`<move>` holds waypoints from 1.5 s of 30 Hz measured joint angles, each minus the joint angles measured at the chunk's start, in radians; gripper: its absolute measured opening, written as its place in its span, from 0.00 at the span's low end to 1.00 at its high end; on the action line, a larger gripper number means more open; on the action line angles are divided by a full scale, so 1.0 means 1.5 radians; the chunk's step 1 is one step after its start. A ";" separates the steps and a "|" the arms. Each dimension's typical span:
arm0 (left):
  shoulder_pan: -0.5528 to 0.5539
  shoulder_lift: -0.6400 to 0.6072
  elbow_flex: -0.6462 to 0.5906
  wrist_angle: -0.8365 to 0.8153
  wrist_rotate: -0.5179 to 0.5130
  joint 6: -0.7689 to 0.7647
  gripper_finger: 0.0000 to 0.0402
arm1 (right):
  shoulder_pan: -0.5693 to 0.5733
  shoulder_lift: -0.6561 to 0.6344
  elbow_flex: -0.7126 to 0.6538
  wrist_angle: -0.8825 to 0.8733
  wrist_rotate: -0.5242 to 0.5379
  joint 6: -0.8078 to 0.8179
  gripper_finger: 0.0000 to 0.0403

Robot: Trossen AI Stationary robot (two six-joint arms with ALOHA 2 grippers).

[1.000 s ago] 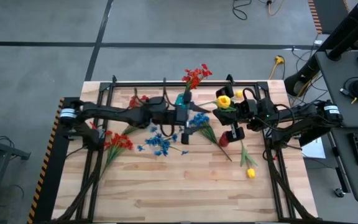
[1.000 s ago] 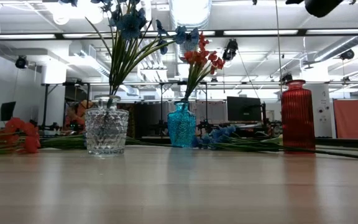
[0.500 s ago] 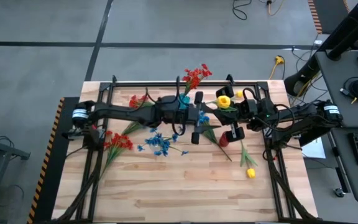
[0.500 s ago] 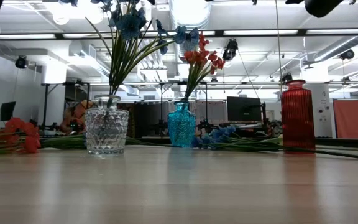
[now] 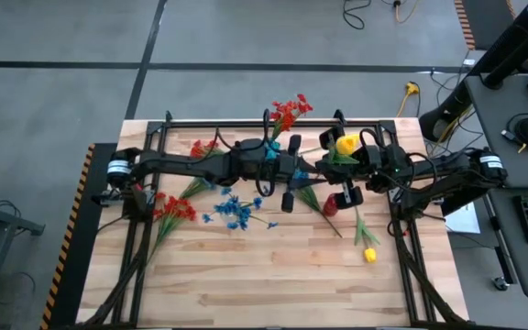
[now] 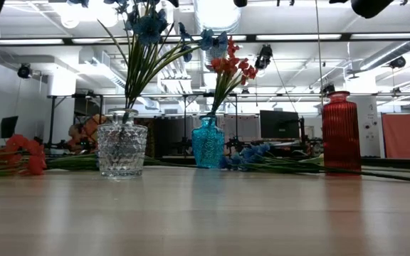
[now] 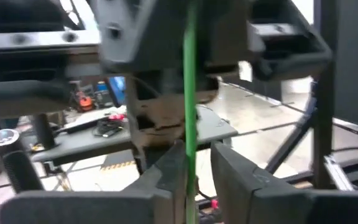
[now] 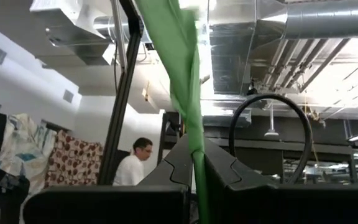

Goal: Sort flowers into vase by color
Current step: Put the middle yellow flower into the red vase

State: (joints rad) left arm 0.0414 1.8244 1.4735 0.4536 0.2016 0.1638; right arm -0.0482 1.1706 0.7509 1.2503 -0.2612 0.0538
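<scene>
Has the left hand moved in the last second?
Yes. In the high view the left hand has shifted rightward past the blue vase, toward the right arm, and is now closing on a green stalk.

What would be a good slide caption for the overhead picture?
Two robot arms meet mid-table, the right gripper pinching the stalk of a yellow flower, the left gripper closing on it.

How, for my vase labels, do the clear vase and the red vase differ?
The clear vase is squat, faceted glass and holds blue flowers; the red vase is taller, ribbed and shows no stems above its mouth. Both stand upright on the table.
</scene>
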 joint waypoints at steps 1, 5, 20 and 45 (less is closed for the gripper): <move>-0.001 0.000 0.001 -0.003 0.001 0.000 0.11 | 0.000 -0.001 0.000 -0.008 0.000 0.002 0.02; 0.000 -0.002 0.001 -0.012 0.002 -0.001 0.03 | 0.000 -0.009 0.001 -0.041 0.000 0.002 0.02; 0.000 -0.030 -0.002 -0.073 0.000 -0.009 0.00 | 0.000 -0.132 0.002 -0.299 0.021 0.022 0.08; 0.001 -0.127 -0.082 -0.103 -0.058 0.008 0.00 | 0.000 -0.198 0.006 -0.465 0.072 -0.037 0.38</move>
State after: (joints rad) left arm 0.0429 1.6337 1.3502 0.2986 0.1146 0.1753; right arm -0.0483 0.8738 0.7605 0.5521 -0.1535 -0.0010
